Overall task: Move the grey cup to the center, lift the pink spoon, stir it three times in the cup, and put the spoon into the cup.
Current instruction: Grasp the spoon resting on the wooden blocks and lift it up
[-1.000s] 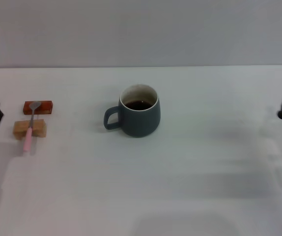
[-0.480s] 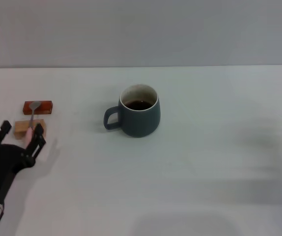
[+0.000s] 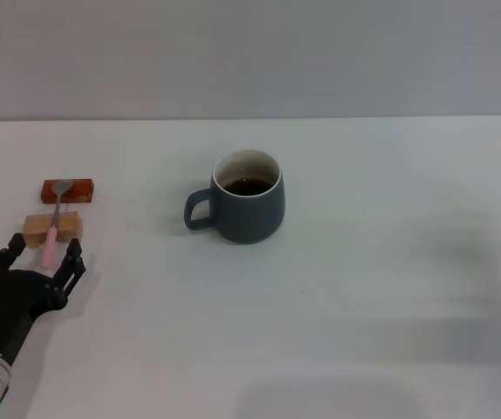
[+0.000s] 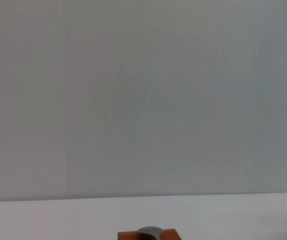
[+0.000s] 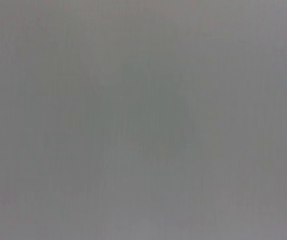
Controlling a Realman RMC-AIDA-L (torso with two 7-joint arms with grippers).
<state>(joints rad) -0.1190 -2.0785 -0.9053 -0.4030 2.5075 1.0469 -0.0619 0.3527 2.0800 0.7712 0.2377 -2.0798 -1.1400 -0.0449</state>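
At seven o'clock the left gripper [image 3: 37, 255] hangs spread, fingers flanking the pink spoon [image 3: 52, 229], likely lining up a pinch. The spoon bridges two wooden blocks [image 3: 52, 227], which leaves room beneath. Toward twelve, the grey cup [image 3: 248, 196] sits central.

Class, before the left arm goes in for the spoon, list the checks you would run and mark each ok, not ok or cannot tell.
1. Grey cup at the table's middle, upright: ok.
2. Pink spoon free to lift, lying across the tan block with its bowl on the red-brown block: ok.
3. Left gripper open, fingers either side of the handle's end: ok.
4. Gripper height relative to the handle: cannot tell.
5. Right gripper clear of the cup: not in view, cannot tell.
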